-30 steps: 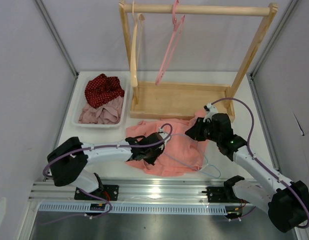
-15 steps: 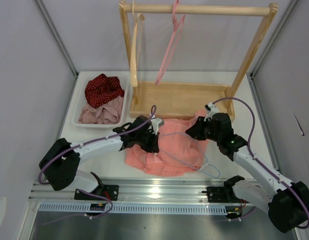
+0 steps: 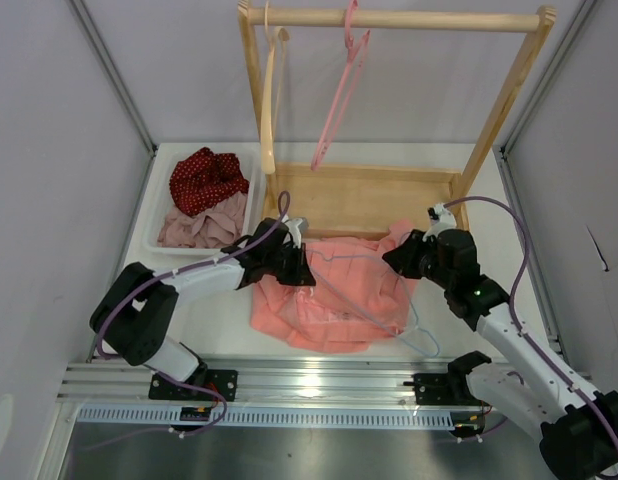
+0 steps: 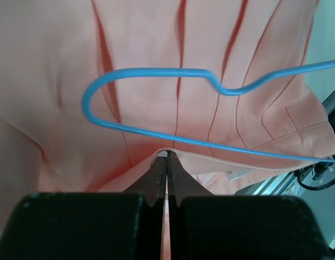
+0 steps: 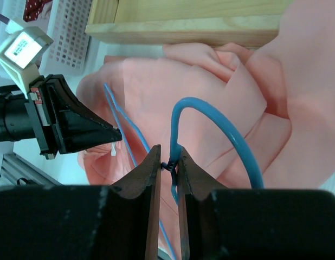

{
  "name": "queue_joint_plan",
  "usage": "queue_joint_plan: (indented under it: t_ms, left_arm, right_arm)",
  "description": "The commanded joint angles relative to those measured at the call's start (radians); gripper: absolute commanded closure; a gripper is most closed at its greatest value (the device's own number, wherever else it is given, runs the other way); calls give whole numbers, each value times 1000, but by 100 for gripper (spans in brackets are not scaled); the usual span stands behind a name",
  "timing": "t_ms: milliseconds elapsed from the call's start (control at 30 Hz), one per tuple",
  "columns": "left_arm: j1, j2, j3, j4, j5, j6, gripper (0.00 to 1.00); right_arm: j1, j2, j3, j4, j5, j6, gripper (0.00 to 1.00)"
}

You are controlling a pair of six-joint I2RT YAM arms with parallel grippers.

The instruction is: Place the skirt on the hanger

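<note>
The salmon-pink pleated skirt [image 3: 334, 290] lies spread on the table in front of the wooden rack. The thin pale blue hanger [image 3: 374, 300] lies across it; its frame shows in the left wrist view [image 4: 156, 73] and its hook in the right wrist view [image 5: 221, 127]. My left gripper [image 3: 294, 262] is shut on the skirt's waist edge [image 4: 211, 160] at the skirt's left top. My right gripper [image 3: 409, 258] is shut on the hanger's neck [image 5: 172, 164] at the skirt's right top.
A wooden rack [image 3: 389, 100] stands behind, with a pink hanger [image 3: 341, 85] and a wooden hanger [image 3: 269, 100] on its bar. A white bin [image 3: 157, 215] at the left holds a red dotted cloth [image 3: 204, 178] and a mauve cloth [image 3: 204, 228].
My left gripper has moved up and back toward the rack, pulling the skirt's edge with it. My right gripper has shifted slightly right with the hanger.
</note>
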Motion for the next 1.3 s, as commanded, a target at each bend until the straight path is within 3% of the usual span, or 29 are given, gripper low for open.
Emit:
queue_joint_plan:
  t_ms: [0, 633, 1267]
  left_arm:
    - [25, 2, -16, 77, 15, -49, 100]
    - [128, -25, -57, 134, -47, -129, 100]
    - [164, -73, -88, 166, -87, -166, 100]
  right_arm:
    - [-17, -47, 27, -5, 39, 27, 100]
    - [-60, -79, 8, -52, -145, -22, 100]
    - [-67, -18, 33, -143, -168, -89, 100]
